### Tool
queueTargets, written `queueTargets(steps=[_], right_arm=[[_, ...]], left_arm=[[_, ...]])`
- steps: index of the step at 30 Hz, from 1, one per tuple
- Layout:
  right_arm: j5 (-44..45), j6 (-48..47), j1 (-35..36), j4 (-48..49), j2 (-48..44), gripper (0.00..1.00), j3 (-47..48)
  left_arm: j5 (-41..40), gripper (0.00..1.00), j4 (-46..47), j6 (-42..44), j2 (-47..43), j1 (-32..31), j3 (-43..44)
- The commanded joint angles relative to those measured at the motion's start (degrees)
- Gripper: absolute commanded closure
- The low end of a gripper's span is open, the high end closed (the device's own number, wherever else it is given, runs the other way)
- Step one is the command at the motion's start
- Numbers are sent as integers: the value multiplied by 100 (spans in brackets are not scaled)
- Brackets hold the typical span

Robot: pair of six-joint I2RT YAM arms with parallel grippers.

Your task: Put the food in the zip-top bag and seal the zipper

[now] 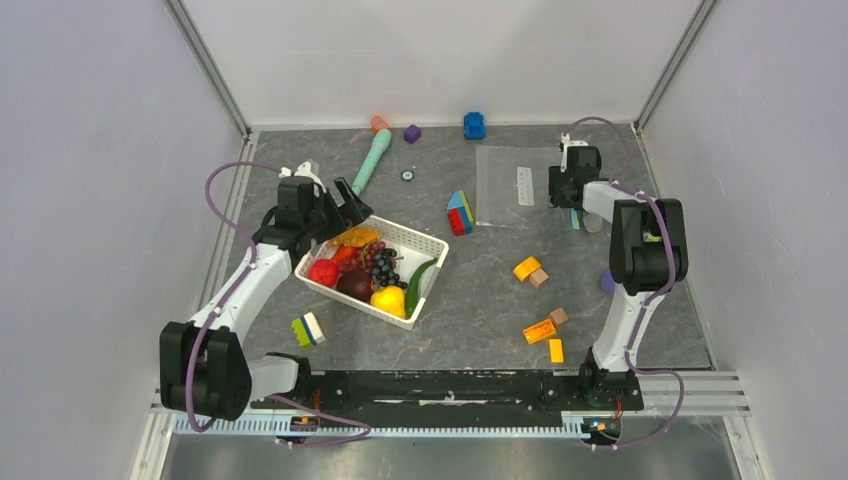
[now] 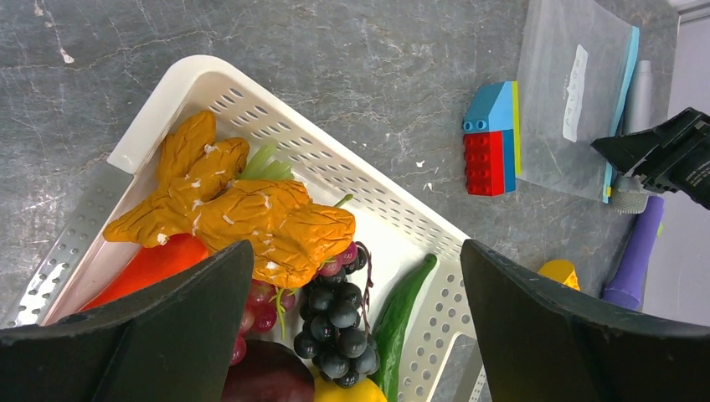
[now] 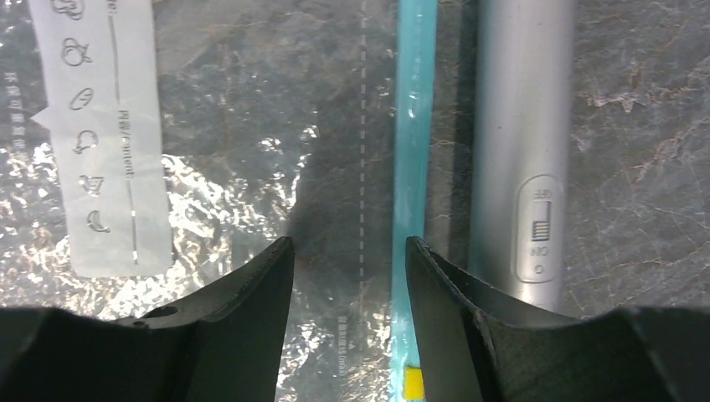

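- Top view: the food (image 1: 362, 272) all sits in the white basket (image 1: 432, 243), left of centre. The bag (image 1: 505, 190) lies flat on the table, well apart at the far right.
- My left gripper (image 1: 340, 210) hangs over the basket's far-left corner; my right gripper (image 1: 566, 195) is down at the bag's right edge.
- Left wrist view: jaws spread as wide as they go, with nothing between them. Below them I see a knobbly orange piece (image 2: 251, 213), grapes (image 2: 335, 314) and a green pod (image 2: 402, 310) in the basket.
- Beyond the basket, a red-and-blue block (image 2: 490, 138) lies just beside the bag. The zipper (image 2: 624, 92) runs along the bag's right edge, under the right gripper.
- Right wrist view: jaws partway apart — clear film between them and the right finger over the zipper. I see nothing pinched; whether the tips touch the film, I can't tell.
- The white label (image 3: 105, 134) sits to the left, and a grey pen-like stick (image 3: 523, 126) lies alongside the zipper, off the bag.
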Motion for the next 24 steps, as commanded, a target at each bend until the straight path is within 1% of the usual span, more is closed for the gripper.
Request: queueTargets(steps=[1, 3, 5, 8, 10, 15, 17, 19, 21, 22, 24], right_arm=[[72, -58, -274, -230, -189, 41, -36], [63, -89, -301, -183, -260, 38, -126], [49, -132, -323, -180, -322, 32, -165], [-116, -122, -378, -182, -311, 29, -177], [-388, -2, -427, -284, -206, 29, -189], [-1054, 435, -433, -161, -89, 36, -548], [-1147, 572, -412, -111, -116, 39, -676], [-1031, 598, -328, -110, -190, 43, -797], [-834, 612, -241, -110, -275, 51, -907], [-709, 653, -194, -80, -309, 57, -966], [-542, 713, -148, -24, -375, 74, -1053]], left_arm=[[123, 0, 102, -39, 61, -11, 254], [135, 0, 112, -32, 96, -15, 264], [151, 0, 110, -22, 131, -15, 277], [164, 0, 119, -20, 166, -15, 286], [160, 0, 129, -23, 189, -15, 303], [153, 0, 128, -21, 212, -15, 346], [125, 0, 128, -30, 219, -15, 364], [99, 0, 103, -31, 239, -15, 397], [98, 0, 93, -51, 265, -15, 417], [107, 0, 95, -61, 281, -15, 418], [99, 0, 106, -85, 297, -15, 434]])
